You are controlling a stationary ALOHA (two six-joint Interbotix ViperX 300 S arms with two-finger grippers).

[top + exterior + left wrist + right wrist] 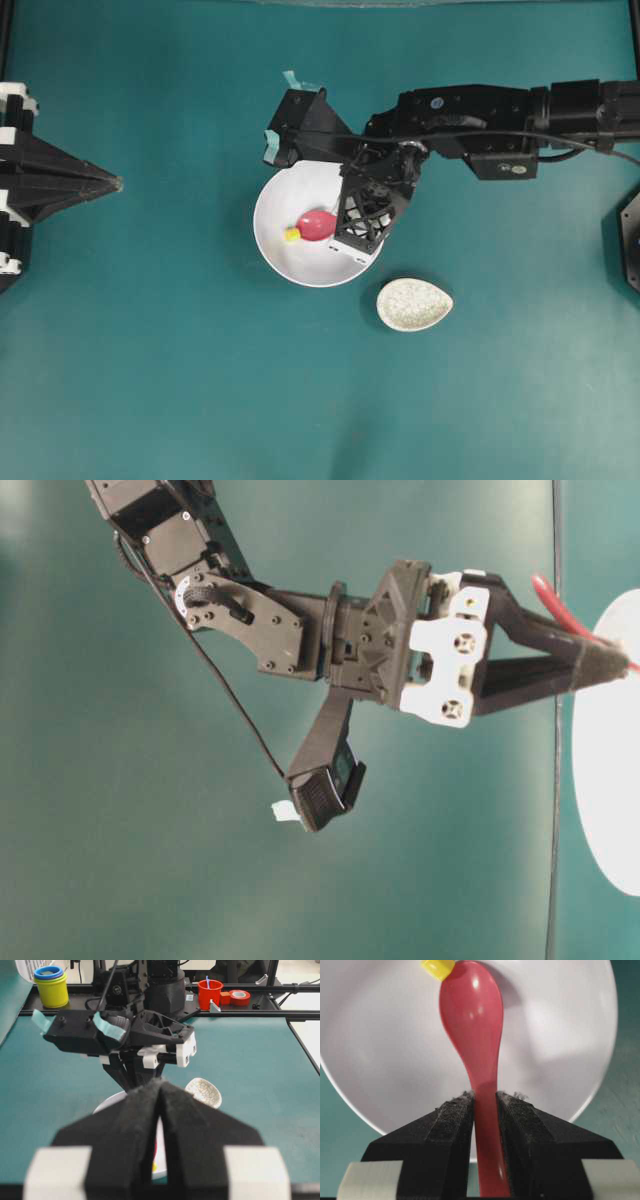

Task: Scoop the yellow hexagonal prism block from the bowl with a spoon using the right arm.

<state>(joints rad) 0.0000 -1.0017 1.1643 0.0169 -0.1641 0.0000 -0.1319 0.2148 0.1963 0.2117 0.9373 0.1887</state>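
The white bowl (275, 215) stands mid-table. My right gripper (341, 237) reaches over its right side, shut on the handle of the pink-red spoon (318, 224). In the right wrist view the fingers (452, 1115) pinch the spoon's (472, 1020) handle, and the scoop lies inside the bowl (385, 1035). The yellow hexagonal prism block (438, 967) sits against the scoop's far tip, on the bowl floor outside the scoop; from overhead the block (292, 235) lies just left of the scoop. My left gripper (117, 183) rests at the far left, shut and empty, pointing at the bowl.
A speckled off-white spoon rest (414, 304) lies just right of and below the bowl. Beyond the table's far edge stand stacked yellow and blue cups (50, 985), a red cup (210, 992) and a red tape roll (240, 996).
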